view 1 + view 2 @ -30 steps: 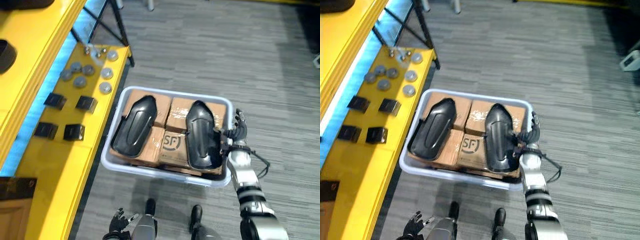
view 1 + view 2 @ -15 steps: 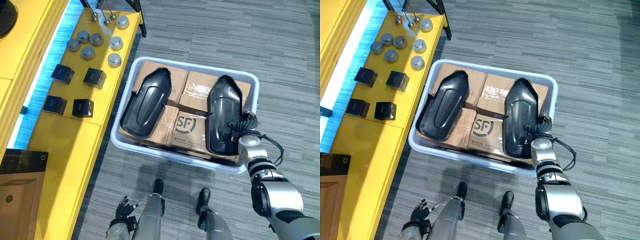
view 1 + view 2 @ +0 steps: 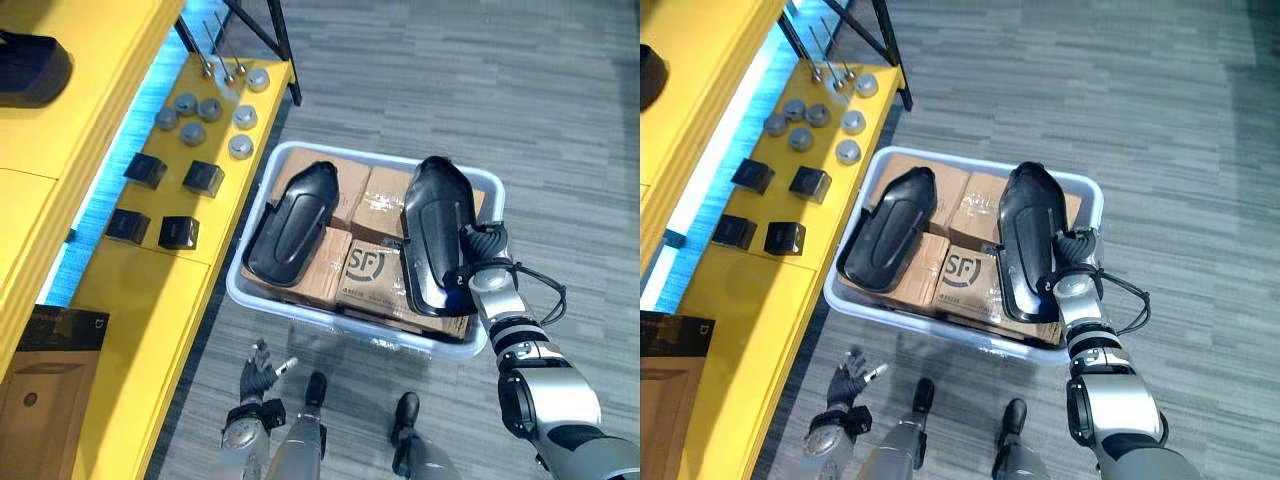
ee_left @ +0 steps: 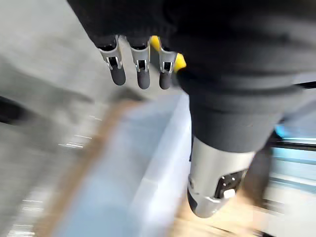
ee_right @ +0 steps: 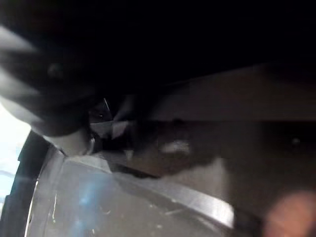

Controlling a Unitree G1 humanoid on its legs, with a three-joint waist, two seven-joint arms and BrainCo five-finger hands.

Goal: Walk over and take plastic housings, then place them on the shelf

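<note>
The right housing (image 3: 435, 235) has tipped up, its far end now over the rim of the bin (image 3: 300, 310), with the right robot hand (image 3: 480, 248) curled on its outer edge: the lift looks begun. The left housing (image 3: 292, 222) lies flat on the boxes (image 3: 362, 272) filling the bin by the yellow shelf (image 3: 150, 300); the left robot hand (image 3: 258, 366) hangs low, fingers spread

Grey carpet with fine streaks (image 3: 480, 90) covers the whole floor beneath me. Along my left runs a long yellow shelf unit (image 3: 140, 320) in two tiers, the upper tier farther left, the lower board nearer me. A strip of blue light (image 3: 100, 200) glows between them. Thin black metal frame legs (image 3: 283, 50) stand on the carpet at the shelf's far end
</note>
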